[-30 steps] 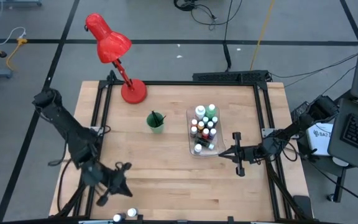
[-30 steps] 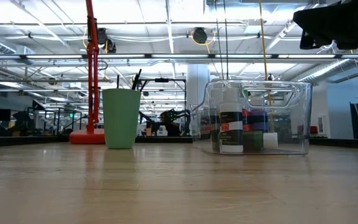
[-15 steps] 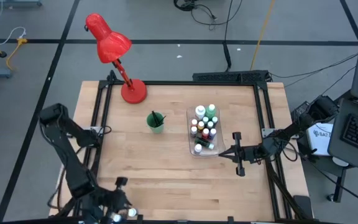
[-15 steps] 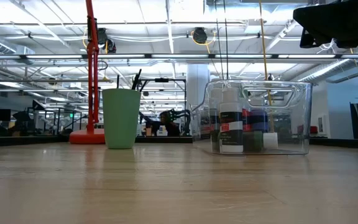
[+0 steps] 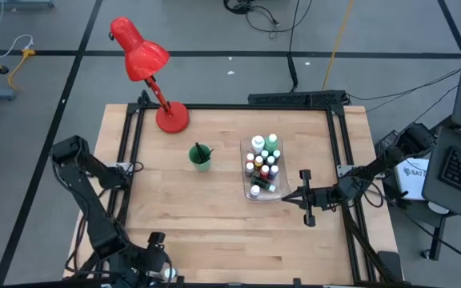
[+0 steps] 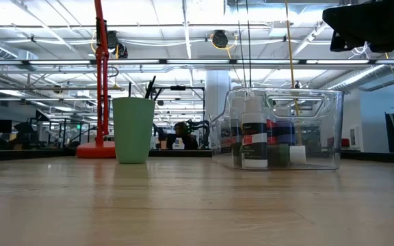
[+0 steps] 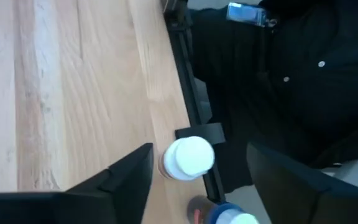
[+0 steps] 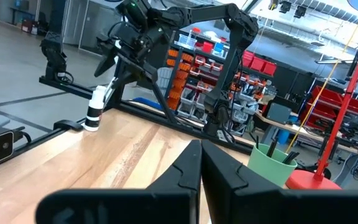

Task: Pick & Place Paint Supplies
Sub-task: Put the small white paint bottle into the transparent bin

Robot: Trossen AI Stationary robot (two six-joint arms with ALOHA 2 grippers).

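The left gripper (image 7: 194,186), its fingers spread wide, hung right over an upright white-capped paint bottle (image 7: 188,157) at the table's (image 5: 214,216) bottom-left edge, far from the right gripper (image 5: 304,198).

A big open workshop or lab. Parts bins (image 8: 194,61) fill shelves, ceiling lights (image 6: 204,10) hang overhead, and cables (image 5: 264,16) cross the floor.

Even, bright overhead light is cast by ceiling strip lights (image 6: 183,61); soft shadows are seen, and the near tabletop (image 6: 197,212) is blurred.
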